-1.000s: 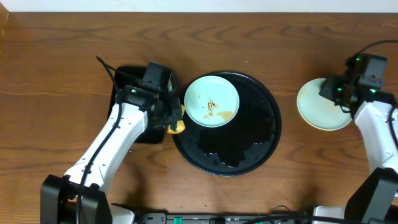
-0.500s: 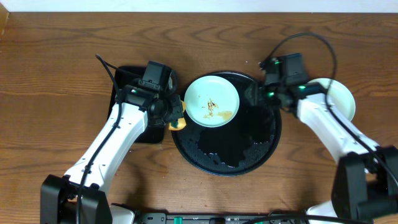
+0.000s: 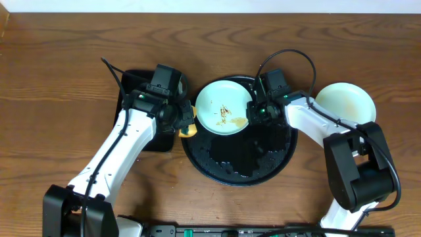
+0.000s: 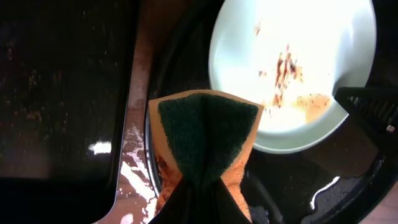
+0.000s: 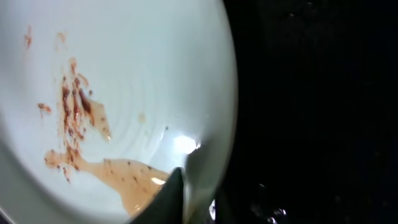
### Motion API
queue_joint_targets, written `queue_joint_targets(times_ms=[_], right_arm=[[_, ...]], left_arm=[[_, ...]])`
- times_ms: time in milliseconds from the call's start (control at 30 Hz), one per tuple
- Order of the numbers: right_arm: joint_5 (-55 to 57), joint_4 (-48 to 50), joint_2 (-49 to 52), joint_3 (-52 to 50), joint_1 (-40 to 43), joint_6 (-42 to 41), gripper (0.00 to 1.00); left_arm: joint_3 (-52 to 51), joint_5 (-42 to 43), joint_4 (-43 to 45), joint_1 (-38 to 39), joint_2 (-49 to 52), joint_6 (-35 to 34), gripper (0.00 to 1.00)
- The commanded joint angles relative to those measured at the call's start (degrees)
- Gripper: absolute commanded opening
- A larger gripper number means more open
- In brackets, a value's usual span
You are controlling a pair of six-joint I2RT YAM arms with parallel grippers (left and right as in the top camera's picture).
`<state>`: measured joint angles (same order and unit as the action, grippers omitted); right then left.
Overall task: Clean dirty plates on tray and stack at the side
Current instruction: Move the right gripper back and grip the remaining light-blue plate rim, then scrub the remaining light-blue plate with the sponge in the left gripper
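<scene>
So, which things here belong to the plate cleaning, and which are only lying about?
For the job: dirty turquoise plate, round black tray, sponge, pale plate at the side.
Lying about: rectangular black tray.

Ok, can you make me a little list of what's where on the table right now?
dirty plate: pale turquoise, brown smears, on the round black tray
sponge: pinched in the left gripper, over the tray's left rim
right gripper: at the dirty plate's right rim, grip unclear
side plate: pale yellow, no smears showing, right of the tray
</scene>
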<state>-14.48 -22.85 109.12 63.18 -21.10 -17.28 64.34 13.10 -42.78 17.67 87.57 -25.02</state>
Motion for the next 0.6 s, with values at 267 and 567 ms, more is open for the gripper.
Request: queue_joint_targets(times_ms=[267,567], right_arm=[[1.2,-3.8,0.6,0.0,-0.3,-2.0,0.01],[1.2,-3.7,0.6,0.0,-0.3,-2.0,0.01]], left_arm=[[0.7,-0.7,10.6,2.3,1.3,1.0,0.08],[0.7,3.0,14.1,11.1,9.8,1.0,0.08]])
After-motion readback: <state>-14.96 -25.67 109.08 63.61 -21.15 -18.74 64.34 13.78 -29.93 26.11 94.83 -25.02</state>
